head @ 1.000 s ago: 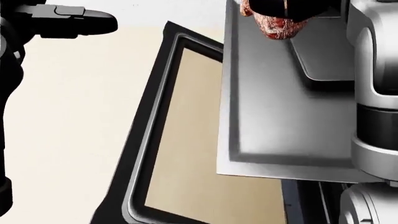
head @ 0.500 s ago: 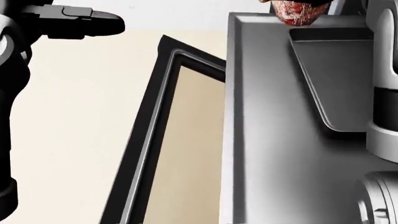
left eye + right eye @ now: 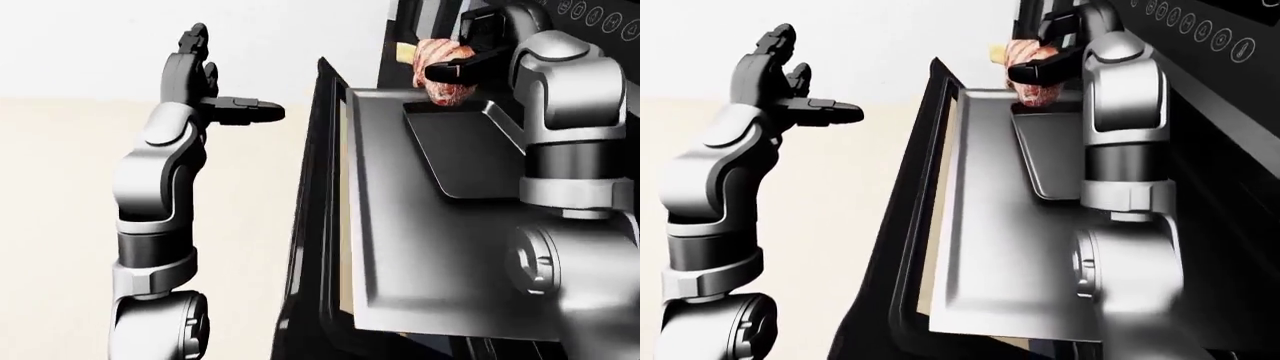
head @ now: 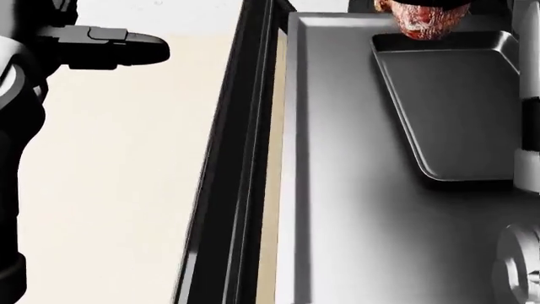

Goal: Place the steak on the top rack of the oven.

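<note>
A plain white wall (image 3: 90, 45) fills the upper left of the left-eye view, above a flat cream-beige floor (image 3: 60, 225).

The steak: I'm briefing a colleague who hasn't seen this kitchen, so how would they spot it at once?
In the left-eye view, find the pulled-out oven rack, a broad grey slab running up the picture's middle, with a shallow dark baking tray on it. Just above the tray's top edge, the right hand grips the steak. It is the only red, white-marbled thing among grey and black metal.
</note>
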You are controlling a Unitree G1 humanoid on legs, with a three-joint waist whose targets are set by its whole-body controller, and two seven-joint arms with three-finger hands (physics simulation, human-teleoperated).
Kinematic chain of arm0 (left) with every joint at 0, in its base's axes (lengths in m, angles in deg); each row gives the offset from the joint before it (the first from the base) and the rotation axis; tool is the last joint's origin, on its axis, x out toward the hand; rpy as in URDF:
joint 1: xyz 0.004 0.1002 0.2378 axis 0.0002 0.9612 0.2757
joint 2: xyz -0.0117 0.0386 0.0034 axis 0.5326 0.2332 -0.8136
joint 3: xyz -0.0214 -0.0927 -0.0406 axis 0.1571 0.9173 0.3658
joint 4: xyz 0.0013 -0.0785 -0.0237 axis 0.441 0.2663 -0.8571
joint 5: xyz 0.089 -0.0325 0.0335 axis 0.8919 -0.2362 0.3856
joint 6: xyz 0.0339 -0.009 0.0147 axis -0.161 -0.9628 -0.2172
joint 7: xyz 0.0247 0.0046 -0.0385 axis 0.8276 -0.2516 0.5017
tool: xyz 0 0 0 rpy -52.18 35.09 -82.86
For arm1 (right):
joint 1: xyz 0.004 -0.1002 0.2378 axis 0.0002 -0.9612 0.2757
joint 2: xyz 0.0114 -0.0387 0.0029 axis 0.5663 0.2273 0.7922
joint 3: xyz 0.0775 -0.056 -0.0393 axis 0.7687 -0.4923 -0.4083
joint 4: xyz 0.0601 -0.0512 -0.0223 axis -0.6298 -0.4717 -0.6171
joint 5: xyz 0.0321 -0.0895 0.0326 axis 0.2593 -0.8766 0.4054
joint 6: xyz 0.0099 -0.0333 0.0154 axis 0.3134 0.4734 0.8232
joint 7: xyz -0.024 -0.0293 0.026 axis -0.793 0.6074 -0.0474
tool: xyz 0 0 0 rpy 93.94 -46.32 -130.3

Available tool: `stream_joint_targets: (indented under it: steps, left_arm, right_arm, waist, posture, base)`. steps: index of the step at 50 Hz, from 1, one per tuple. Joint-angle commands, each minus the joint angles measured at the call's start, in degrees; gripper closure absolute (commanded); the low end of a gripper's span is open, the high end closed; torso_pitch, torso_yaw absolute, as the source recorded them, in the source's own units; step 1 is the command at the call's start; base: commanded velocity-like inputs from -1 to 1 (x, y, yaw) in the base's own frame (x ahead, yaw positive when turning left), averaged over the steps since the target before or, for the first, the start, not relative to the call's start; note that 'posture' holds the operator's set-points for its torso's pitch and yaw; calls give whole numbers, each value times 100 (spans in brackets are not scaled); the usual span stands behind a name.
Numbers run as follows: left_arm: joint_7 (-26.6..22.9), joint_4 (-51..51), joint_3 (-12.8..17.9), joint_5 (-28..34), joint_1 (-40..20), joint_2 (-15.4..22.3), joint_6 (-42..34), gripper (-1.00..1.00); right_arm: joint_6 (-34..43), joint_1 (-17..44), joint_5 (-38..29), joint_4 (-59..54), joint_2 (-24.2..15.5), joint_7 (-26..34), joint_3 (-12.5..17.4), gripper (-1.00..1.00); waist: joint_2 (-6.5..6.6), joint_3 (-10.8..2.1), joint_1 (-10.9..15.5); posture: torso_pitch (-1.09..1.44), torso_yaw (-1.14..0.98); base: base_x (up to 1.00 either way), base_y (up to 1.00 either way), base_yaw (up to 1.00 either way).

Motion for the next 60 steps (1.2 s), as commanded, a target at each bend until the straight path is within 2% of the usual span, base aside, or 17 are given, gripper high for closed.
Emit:
stream_joint_targets:
  steps: [1, 8, 17, 24, 33, 41, 60]
  left_arm:
    - [24, -146, 58, 16, -178, 67, 189, -100]
    - [14, -49, 69, 11, -161, 76, 279, -100]
    - [28, -63, 75, -30, -229, 106, 219, -100]
    - [28, -59, 72, -37, -206, 105, 232, -100]
    - [30, -92, 79, -49, -155, 107, 233, -100]
    - [35, -68, 76, -50, -142, 98, 268, -100]
    - [31, -46, 62, -44, -147, 82, 277, -100]
  right_arm:
    - [-482, 342, -88, -44, -124, -68, 50, 100]
    - [-1088, 766, -427, -1307, -315, -127, -54, 100]
    - [-1275, 859, -858, -1813, -514, -82, -55, 100]
    - [-1463, 740, -1393, -2092, -674, 102, -142, 100]
    - [-1319, 382, -2181, -1975, -832, 837, -248, 100]
    - [-1579, 406, -2697, -2278, -855, 905, -214, 100]
    - [-1643, 68, -2690, -2327, -798, 767, -51, 100]
  waist:
    - [-25, -193, 3]
    - [-54, -237, 4]
    - [-81, -227, 37]
    - [-92, -213, 49]
    - [-105, -200, 46]
    - [-83, -195, 34]
    - [-95, -223, 35]
  posture:
    - [0, 0]
    - [0, 0]
    - [0, 0]
    - [0, 0]
    - [0, 0]
    - [0, 0]
    - [0, 0]
  base:
    - [0, 0, 0]
    - [0, 0, 0]
    - [0, 0, 0]
    - [0, 0, 0]
    - [0, 0, 0]
    - [0, 0, 0]
    - [0, 0, 0]
